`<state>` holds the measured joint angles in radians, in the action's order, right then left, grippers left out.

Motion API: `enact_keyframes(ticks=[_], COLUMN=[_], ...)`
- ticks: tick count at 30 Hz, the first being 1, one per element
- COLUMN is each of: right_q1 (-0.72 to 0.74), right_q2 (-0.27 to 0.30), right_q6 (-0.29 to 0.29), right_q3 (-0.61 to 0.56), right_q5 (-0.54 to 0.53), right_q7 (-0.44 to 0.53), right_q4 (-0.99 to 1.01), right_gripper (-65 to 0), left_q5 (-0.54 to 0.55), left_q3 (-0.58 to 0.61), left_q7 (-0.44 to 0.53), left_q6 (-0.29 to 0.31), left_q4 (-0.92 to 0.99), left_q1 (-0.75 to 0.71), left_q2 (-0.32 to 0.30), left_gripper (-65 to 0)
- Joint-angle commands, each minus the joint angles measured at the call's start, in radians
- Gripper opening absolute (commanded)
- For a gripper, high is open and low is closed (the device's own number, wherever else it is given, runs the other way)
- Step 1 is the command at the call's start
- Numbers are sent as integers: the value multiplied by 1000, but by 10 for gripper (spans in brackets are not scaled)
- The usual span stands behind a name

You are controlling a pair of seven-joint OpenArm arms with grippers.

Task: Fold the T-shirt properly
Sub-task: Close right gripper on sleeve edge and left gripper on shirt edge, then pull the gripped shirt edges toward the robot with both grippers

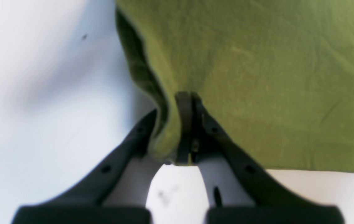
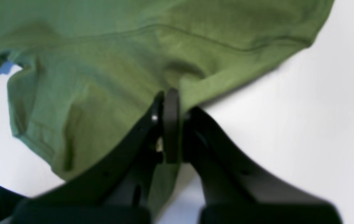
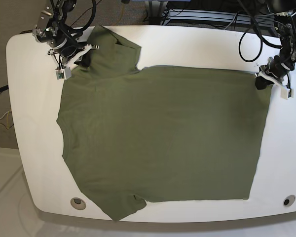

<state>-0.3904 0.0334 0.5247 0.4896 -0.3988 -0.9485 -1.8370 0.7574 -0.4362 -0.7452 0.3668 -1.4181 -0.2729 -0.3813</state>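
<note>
While held up along one edge, olive T-shirt [image 3: 163, 133], plain, short-sleeved, lightly creased

Lab — white table [image 3: 19, 123], cables [image 3: 246, 37]

A white desk [image 3: 29, 148] with rounded corners is carrying an olive-green T-shirt [image 3: 163, 133], which is spread out across most of it, its back edge held up by two grippers. Two round grommet holes [image 3: 78, 203] are sitting near the desk's front corners, just beyond the shirt.
</note>
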Motion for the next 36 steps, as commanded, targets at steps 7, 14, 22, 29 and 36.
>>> enact_keyframes(ticks=[7, 14, 22, 29, 36], right_q1=[-72, -128, -163, -169, -172], right_q2=[4, -2, -1, 3, 9], right_q6=[2, 11, 23, 34, 46], right_q3=[12, 68, 110, 119, 95], right_q5=[-15, -34, -105, -118, -94], right_q7=[18, 27, 15, 13, 12], right_q4=[-102, -155, -189, -202, -208], right_gripper=[-650, -650, -650, -650, -650], left_q5=[24, 36, 71, 68, 61], left_q3=[7, -18, -118, -120, -90], left_q7=[35, 50, 51, 38, 15], left_q6=[5, 10, 126, 120, 74], left_q4=[-93, -143, -138, -146, -155], left_q1=[-80, -135, -141, -133, -123], left_q2=[-45, -62, -45, -42, -40], left_gripper=[-650, -650, -650, -650, -650])
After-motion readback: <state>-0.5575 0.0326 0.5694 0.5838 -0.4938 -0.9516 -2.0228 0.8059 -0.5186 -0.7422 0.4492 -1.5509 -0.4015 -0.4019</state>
